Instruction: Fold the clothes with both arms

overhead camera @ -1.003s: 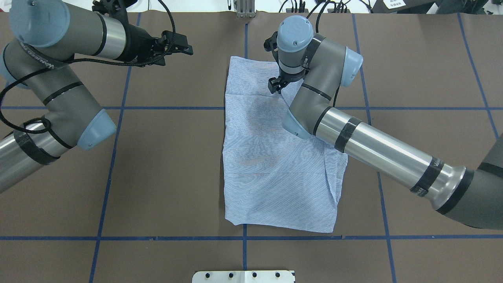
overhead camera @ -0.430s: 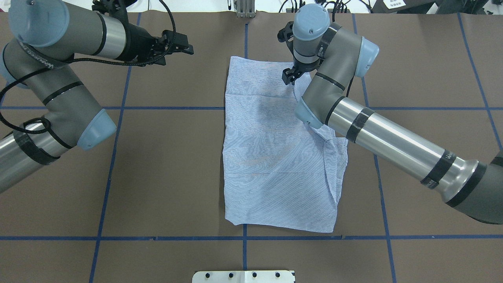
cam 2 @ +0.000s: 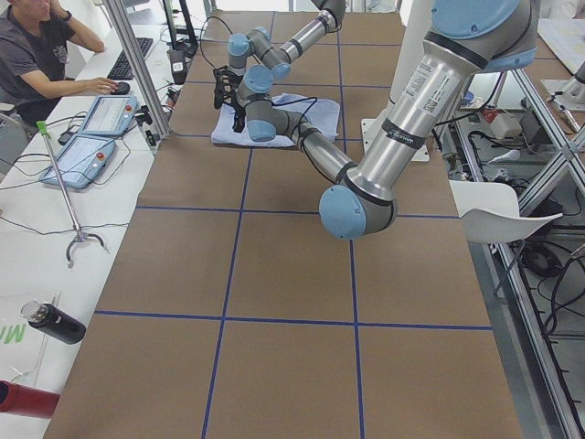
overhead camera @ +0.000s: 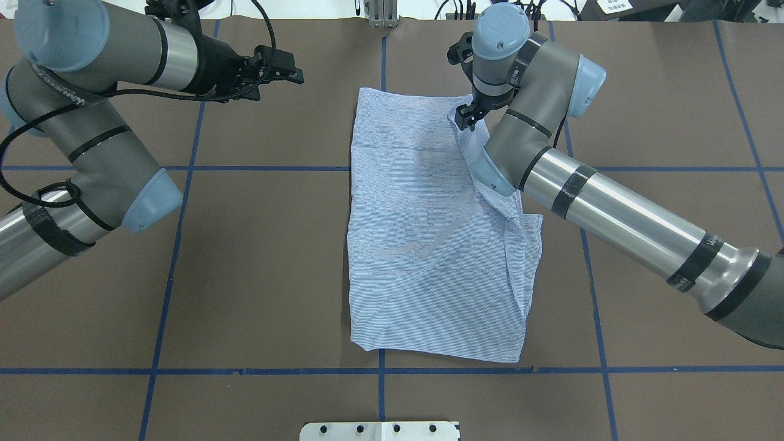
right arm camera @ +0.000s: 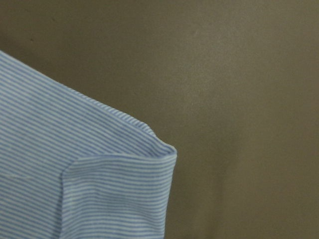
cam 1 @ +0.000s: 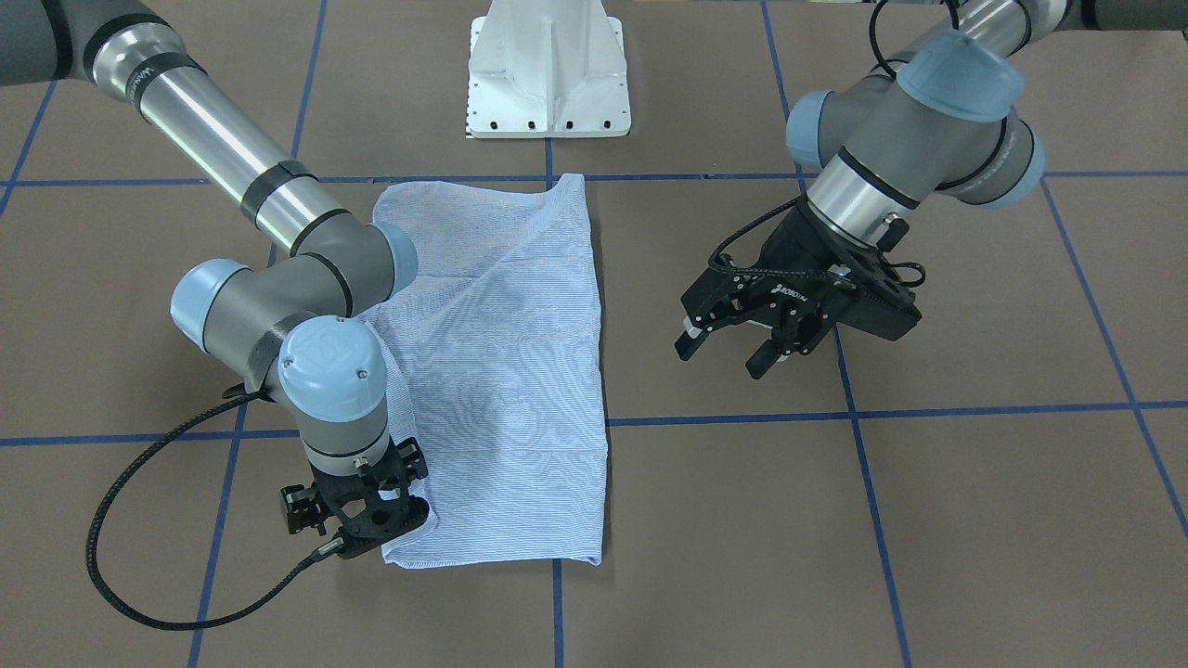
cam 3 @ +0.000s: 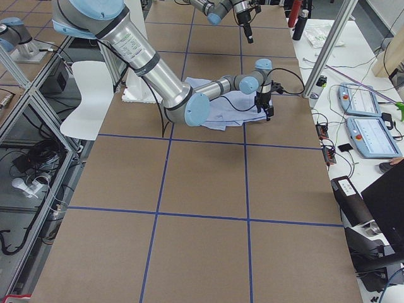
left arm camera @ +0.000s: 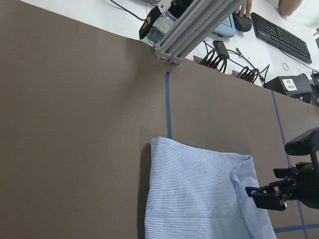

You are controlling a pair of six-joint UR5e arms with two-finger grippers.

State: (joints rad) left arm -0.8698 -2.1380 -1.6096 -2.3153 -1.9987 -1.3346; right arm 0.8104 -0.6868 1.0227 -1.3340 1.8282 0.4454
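The brown surface [overhead camera: 257,275] is carrying the shirt [overhead camera: 422,245] at its middle, lying flat as a long, narrow strip. The lengthwise folds seem done and the crosswise ones are waiting. The right arm [overhead camera: 612,214] is poising the right fingers [overhead camera: 464,117] at the shirt's far corner; they are open. The left fingers [cam 1: 689,343] are hanging spread wide, holding nothing.

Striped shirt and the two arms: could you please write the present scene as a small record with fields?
garment: striped shirt, folded into a long rectangle, lying on the table
surface: brown table with blue tape lines
left arm: left pincer open, empty, over bare table beside the shirt
right arm: right pincer at the shirt's far right corner; open
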